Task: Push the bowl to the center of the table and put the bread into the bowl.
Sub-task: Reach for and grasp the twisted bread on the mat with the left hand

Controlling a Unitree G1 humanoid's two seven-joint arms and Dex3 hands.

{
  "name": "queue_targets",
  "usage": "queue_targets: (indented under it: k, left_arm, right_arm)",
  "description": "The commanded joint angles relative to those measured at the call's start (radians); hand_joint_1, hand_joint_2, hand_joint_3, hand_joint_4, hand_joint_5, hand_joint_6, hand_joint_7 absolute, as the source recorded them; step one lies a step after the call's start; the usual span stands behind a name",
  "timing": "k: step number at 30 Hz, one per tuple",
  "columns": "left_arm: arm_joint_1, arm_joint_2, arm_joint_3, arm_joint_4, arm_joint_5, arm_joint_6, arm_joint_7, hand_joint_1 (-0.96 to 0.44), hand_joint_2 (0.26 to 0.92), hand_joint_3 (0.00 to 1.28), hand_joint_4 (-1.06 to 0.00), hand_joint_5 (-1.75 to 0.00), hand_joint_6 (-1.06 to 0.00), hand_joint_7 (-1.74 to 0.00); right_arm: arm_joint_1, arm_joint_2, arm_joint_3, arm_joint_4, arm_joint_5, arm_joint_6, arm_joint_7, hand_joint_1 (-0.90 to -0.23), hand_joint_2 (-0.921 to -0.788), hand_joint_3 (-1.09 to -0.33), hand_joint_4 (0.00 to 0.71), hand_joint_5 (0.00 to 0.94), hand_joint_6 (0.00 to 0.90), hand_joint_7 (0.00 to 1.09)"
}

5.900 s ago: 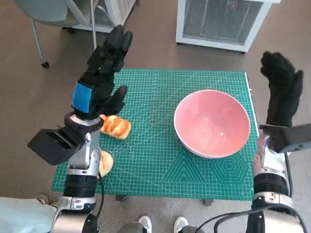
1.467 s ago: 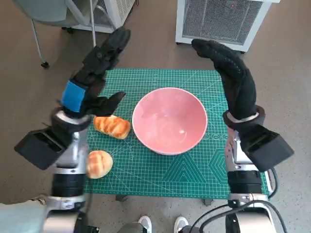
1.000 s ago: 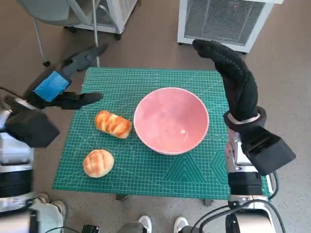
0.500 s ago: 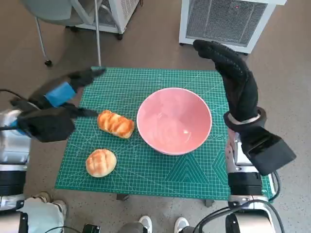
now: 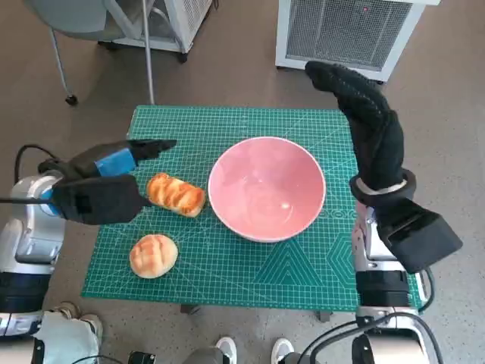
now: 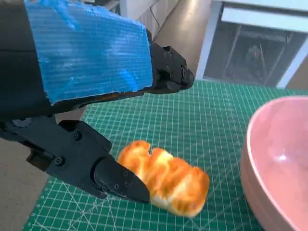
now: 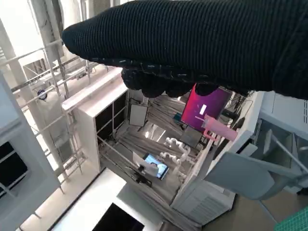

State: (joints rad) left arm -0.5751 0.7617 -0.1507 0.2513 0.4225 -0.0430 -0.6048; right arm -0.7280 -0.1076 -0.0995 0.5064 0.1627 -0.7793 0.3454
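Furthest left we have our left hand [image 5: 114,163], lying low over the green cutting mat [image 5: 250,265] with its blue-taped back up and its fingers spread apart, holding nothing. In the left wrist view one black finger reaches over the mat and the thumb [image 6: 103,175] sits just beside the near end of the long bread roll [image 6: 166,180]; we cannot tell whether it touches. That roll lies on the mat between our left hand and the pink bowl [image 5: 267,188], close to the bowl's rim but apart from it.

Below our left hand, nearer the table's front edge, a round bread bun [image 5: 153,255] rests on the mat, well clear of the fingers.

The bowl stands upright about mid-table, between our two hands, and it has nothing in it; only its glossy pink inside shows.

To the right, our right hand [image 5: 367,121] in its black knitted glove is raised above the mat's far right part, just beyond the bowl's rim, fingers extended and loosely together, gripping nothing.

Past the table stand a white grilled unit [image 5: 345,30] and a grey chair [image 5: 76,23] on the brown floor.
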Motion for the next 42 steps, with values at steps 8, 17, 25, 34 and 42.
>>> queue_targets:
  k: [8, 17, 25, 34, 42]
  left_arm:
    - [-0.015, -0.027, -0.087, 0.067, 0.059, -0.029, 0.022, -0.18, 0.743, 0.01, -0.16, -0.01, -0.24, -0.01]
    - [-0.049, -0.069, -0.140, 0.170, 0.102, -0.056, 0.064, -0.18, 0.745, 0.00, -0.19, -0.01, -0.28, -0.02]
    - [-0.072, -0.116, -0.188, 0.281, 0.147, -0.108, 0.143, -0.16, 0.755, 0.01, -0.23, -0.02, -0.32, -0.03]
    - [-0.109, -0.162, -0.242, 0.462, 0.208, -0.189, 0.274, -0.13, 0.791, 0.02, -0.32, -0.04, -0.38, -0.05]
    - [-0.148, -0.183, -0.298, 0.610, 0.268, -0.242, 0.390, -0.08, 0.857, 0.03, -0.48, -0.05, -0.51, -0.08]
  right_arm:
    - [0.028, 0.002, 0.004, -0.004, 0.007, 0.019, -0.004, -0.715, -0.921, -0.798, 0.252, 0.002, -0.001, 0.69]
    - [0.029, -0.001, 0.002, -0.006, 0.011, 0.023, -0.003, -0.707, -0.921, -0.799, 0.254, 0.003, -0.001, 0.69]
    - [0.029, 0.002, 0.003, -0.006, 0.013, 0.027, -0.001, -0.704, -0.921, -0.800, 0.255, 0.003, -0.001, 0.69]
    - [0.036, 0.008, 0.006, -0.004, 0.016, 0.019, 0.003, -0.705, -0.921, -0.795, 0.259, 0.005, -0.001, 0.69]
    - [0.042, 0.003, 0.005, -0.017, 0.021, 0.022, 0.005, -0.700, -0.921, -0.798, 0.258, 0.005, -0.001, 0.69]
